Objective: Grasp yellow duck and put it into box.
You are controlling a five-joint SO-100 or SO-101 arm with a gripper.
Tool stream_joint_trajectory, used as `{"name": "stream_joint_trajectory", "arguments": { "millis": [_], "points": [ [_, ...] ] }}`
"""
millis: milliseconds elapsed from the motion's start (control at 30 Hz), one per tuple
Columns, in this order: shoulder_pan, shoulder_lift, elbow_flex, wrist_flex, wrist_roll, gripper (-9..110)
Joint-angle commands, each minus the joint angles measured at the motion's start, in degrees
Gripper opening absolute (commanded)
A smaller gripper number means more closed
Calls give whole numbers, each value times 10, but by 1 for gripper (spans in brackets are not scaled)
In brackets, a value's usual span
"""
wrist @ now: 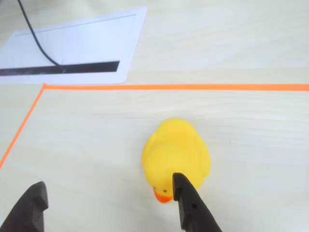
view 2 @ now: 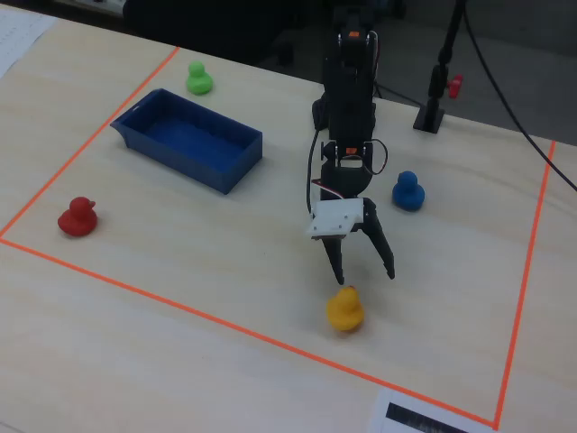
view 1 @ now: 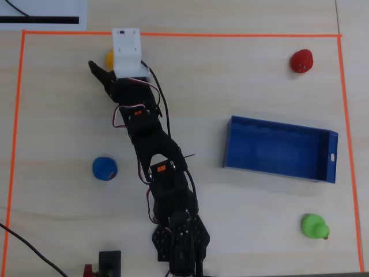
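The yellow duck (wrist: 176, 154) stands on the table just inside the orange tape, its orange beak pointing at the wrist camera. My gripper (wrist: 110, 186) is open and empty. In the wrist view the right fingertip (wrist: 179, 183) sits just to the right of the duck's beak and the left one is far off to the left. In the fixed view the gripper (view 2: 364, 276) hangs just above the duck (view 2: 345, 308). In the overhead view, only an edge of the duck (view 1: 109, 56) shows beside the white wrist housing. The blue box (view 1: 331, 156) lies empty at the right, well away.
A red duck (view 1: 301, 60), a green duck (view 1: 315, 225) and a blue duck (view 1: 105, 168) stand apart on the table. Orange tape (view 1: 230, 35) frames the work area. A white sheet (wrist: 72, 48) with a black cable lies beyond the tape. A black stand (view 2: 433, 117) is behind the arm.
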Motion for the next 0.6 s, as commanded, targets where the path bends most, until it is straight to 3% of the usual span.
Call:
{"name": "stream_joint_trajectory", "arguments": {
  "millis": [0, 567],
  "points": [
    [-2, 2, -34, 4, 4, 34],
    [11, -54, -99, 4, 11, 34]
  ]
}}
